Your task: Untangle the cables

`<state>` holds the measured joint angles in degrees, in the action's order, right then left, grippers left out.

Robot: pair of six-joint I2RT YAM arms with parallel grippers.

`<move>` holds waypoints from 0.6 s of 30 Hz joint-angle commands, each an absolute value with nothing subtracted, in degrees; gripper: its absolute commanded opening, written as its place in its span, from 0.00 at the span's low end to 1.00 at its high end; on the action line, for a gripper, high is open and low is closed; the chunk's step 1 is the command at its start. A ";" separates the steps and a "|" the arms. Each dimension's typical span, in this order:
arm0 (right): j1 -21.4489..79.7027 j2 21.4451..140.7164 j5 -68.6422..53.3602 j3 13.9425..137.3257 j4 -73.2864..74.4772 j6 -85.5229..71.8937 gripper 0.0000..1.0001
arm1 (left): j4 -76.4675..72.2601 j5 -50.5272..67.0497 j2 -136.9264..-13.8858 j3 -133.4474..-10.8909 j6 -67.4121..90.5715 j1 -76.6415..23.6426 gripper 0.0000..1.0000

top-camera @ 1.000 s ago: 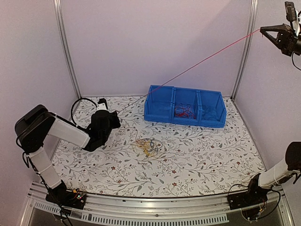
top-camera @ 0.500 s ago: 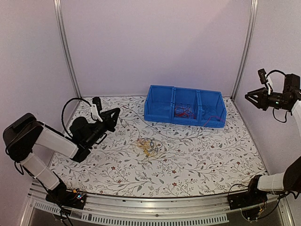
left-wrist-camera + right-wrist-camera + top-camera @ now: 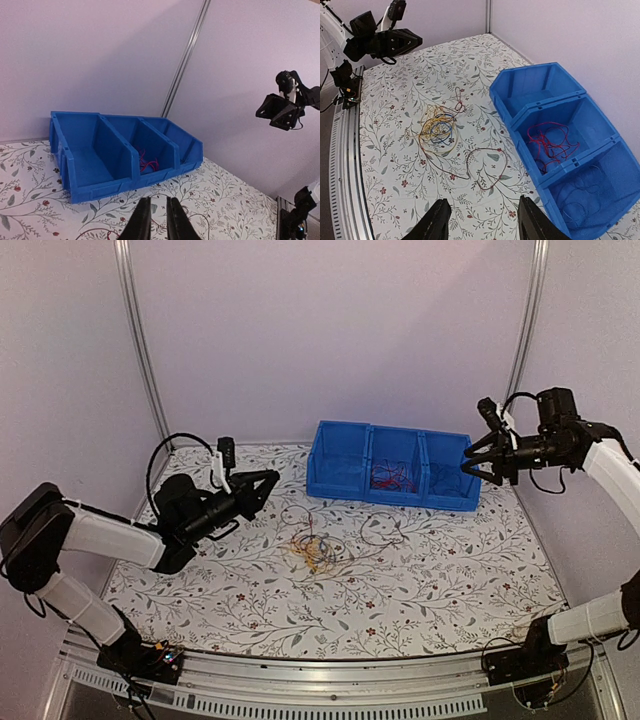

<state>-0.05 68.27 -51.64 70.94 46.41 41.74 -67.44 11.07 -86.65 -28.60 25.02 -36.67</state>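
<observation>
The cables lie as a yellow, blue and dark bundle (image 3: 314,549) (image 3: 436,130) on the flowered table. A loose dark-red cable (image 3: 385,531) (image 3: 488,167) curls on the table between the bundle and the blue bin (image 3: 345,485). More red cables (image 3: 390,477) (image 3: 553,142) (image 3: 148,163) sit in the bin's middle compartment. My left gripper (image 3: 268,480) (image 3: 159,221) hovers left of the bin, shut on nothing. My right gripper (image 3: 468,463) (image 3: 485,225) hangs open above the bin's right end, holding nothing.
The bin (image 3: 540,85) has three compartments; thin dark wires (image 3: 590,196) lie in the right one. A short red piece (image 3: 458,96) lies by the bundle. Metal posts (image 3: 138,340) and lilac walls enclose the table. A rail (image 3: 300,680) runs along the near edge.
The red cable stretched between both grippers has been let go and now lies on the table. My right gripper came down from the upper right and opened. My left gripper swung right and closed.
</observation>
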 commanded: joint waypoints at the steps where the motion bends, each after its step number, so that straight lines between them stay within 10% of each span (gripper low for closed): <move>1: 11.12 76.21 -47.08 70.52 39.60 38.90 0.47 | -40.67 2.07 -80.59 -33.56 28.22 -38.96 0.19; 8: 20.03 91.90 -46.77 76.86 31.63 33.52 0.30 | -24.56 -7.99 -77.76 -34.81 28.66 -40.97 0.31; 18: 33.26 112.91 -40.03 89.90 24.67 17.14 0.35 | -34.17 -13.89 -89.22 -31.41 39.87 -46.58 0.32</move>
<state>30.17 106.41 -43.35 84.31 27.83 25.58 -31.16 -8.45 -86.24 -32.34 34.22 -43.20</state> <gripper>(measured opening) 0.341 0.300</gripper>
